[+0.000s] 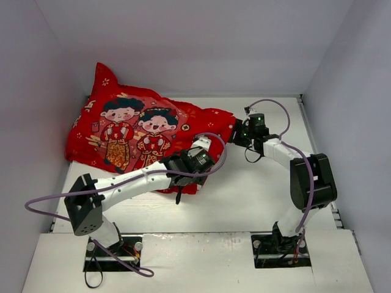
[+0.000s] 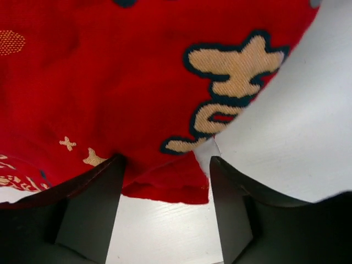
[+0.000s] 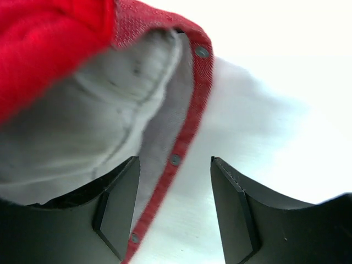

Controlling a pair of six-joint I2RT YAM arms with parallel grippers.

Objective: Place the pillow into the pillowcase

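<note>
Between the fingers of the left gripper (image 2: 165, 163) lies a loose corner of the pillowcase (image 2: 99, 82), flat on the white table (image 2: 291, 132). The jaws are spread, one finger on either side of that corner, and nothing is pinched. The fabric just about fills the gap! Right ahead of the fingertips a big gold character (image 2: 234, 82) runs across the red print, and bare table opens up off the right-hand finger.

Over to the right gripper (image 3: 175, 160). It is spread too, nose up against the open mouth of the cover. The red hem (image 3: 190, 121) with its small snaps (image 3: 202, 52) drops down through the gap, closer to the left-hand finger, not clamped. Just beyond and left of those fingers the white pillow (image 3: 82, 121) shows inside the opening, red cloth folded over the top of it.

From above, the cover sits plump with its two cartoon figures (image 1: 137, 131) face up. It stretches away to the left of both hands.
</note>
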